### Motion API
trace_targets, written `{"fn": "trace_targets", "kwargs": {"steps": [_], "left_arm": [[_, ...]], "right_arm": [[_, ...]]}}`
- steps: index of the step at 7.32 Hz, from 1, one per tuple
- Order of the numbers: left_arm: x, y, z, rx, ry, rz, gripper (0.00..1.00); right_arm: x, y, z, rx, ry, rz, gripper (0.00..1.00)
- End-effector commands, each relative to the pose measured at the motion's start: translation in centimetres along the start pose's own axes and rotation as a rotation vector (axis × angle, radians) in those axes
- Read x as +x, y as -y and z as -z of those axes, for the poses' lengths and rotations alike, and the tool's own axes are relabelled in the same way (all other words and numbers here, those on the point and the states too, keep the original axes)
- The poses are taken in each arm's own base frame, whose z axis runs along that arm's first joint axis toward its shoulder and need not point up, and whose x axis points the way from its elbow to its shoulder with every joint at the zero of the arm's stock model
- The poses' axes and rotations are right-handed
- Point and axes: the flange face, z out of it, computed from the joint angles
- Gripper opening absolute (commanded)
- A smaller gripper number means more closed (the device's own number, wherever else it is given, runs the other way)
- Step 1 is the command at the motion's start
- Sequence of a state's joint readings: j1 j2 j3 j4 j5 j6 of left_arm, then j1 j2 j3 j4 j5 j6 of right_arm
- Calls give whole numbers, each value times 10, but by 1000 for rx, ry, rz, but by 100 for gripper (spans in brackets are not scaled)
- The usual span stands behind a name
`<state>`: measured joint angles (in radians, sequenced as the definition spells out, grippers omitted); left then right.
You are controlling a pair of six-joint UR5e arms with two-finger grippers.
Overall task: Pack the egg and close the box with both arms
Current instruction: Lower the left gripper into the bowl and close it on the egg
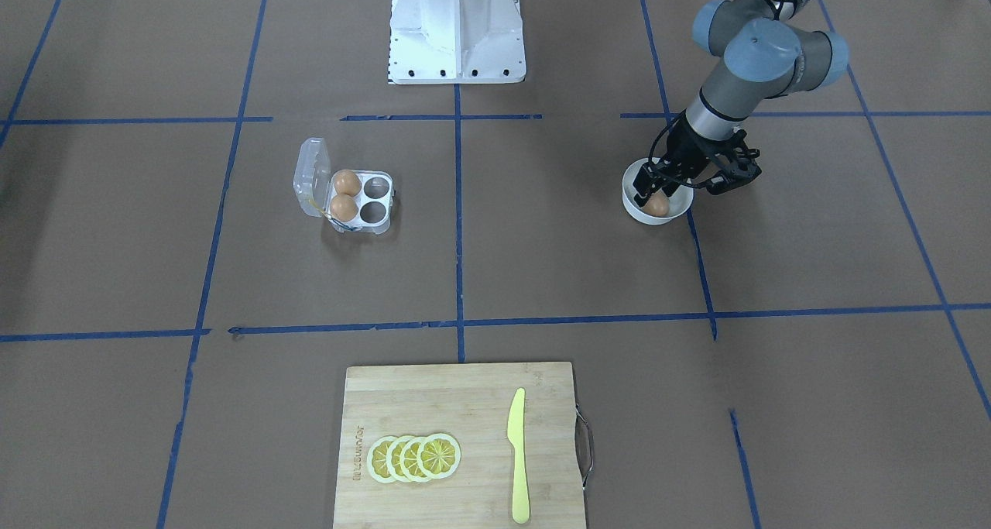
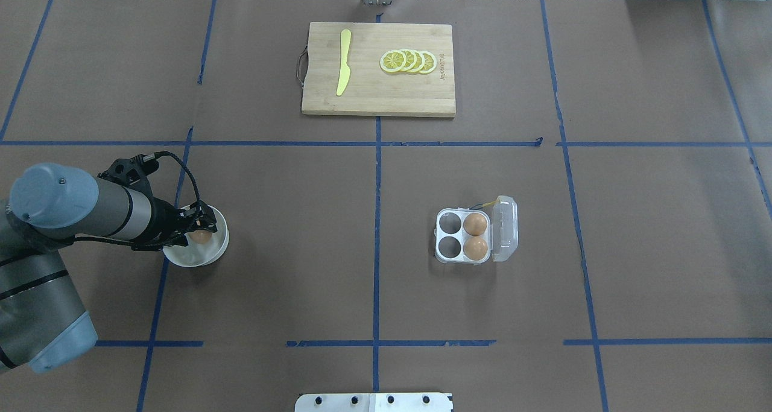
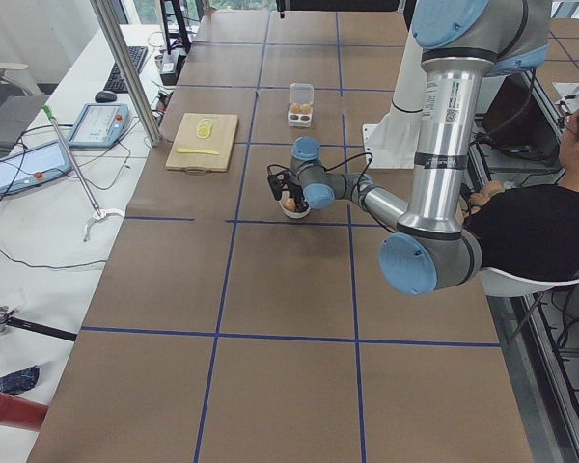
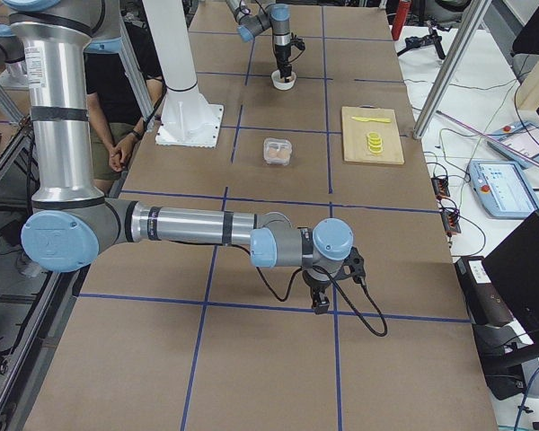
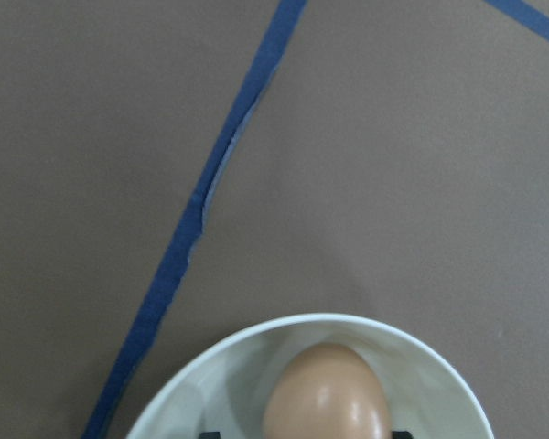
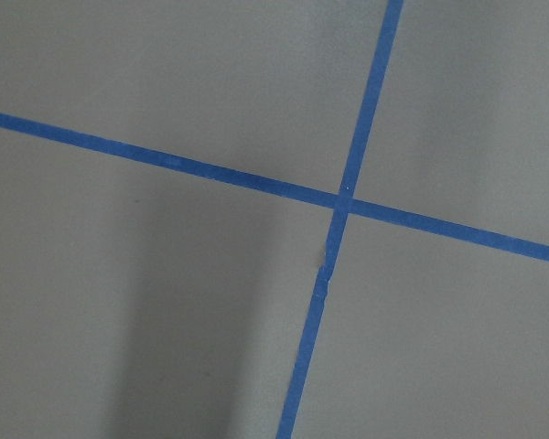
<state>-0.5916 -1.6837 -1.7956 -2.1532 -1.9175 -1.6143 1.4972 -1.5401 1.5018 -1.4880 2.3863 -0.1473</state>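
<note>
One egg (image 1: 657, 205) lies in a round white bowl (image 1: 633, 211). My left gripper (image 1: 660, 194) reaches down into the bowl, its fingers closing in on the egg's two sides. In the left wrist view the egg (image 5: 327, 398) sits between the black fingertips, with a gap still on its left. The box (image 1: 385, 182) stands open on the table, its clear lid (image 1: 311, 174) tipped back. Two eggs (image 1: 345, 194) sit in the cells by the hinge and the other two cells are empty. My right gripper (image 4: 321, 303) hangs over bare table far from the box; it is open.
A wooden cutting board (image 1: 457, 389) with lemon slices (image 1: 414, 458) and a yellow knife (image 1: 517, 451) lies at the operators' edge. The white robot base (image 1: 455, 29) stands at the far side. A person sits beside the table (image 3: 531, 222).
</note>
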Motion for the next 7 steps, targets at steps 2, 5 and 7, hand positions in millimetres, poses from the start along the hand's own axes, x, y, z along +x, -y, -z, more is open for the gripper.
{"fn": "trace_targets", "kwargs": {"steps": [2, 5, 7], "left_arm": [[1, 1, 1, 11, 2, -4, 37], [3, 4, 6, 23, -7, -5, 0], [15, -5, 32, 26, -58, -21, 0]], "right_arm": [[0, 0, 0, 0, 1, 0, 100], [1, 0, -1, -2, 1, -2, 100], [1, -1, -2, -3, 3, -3, 100]]}}
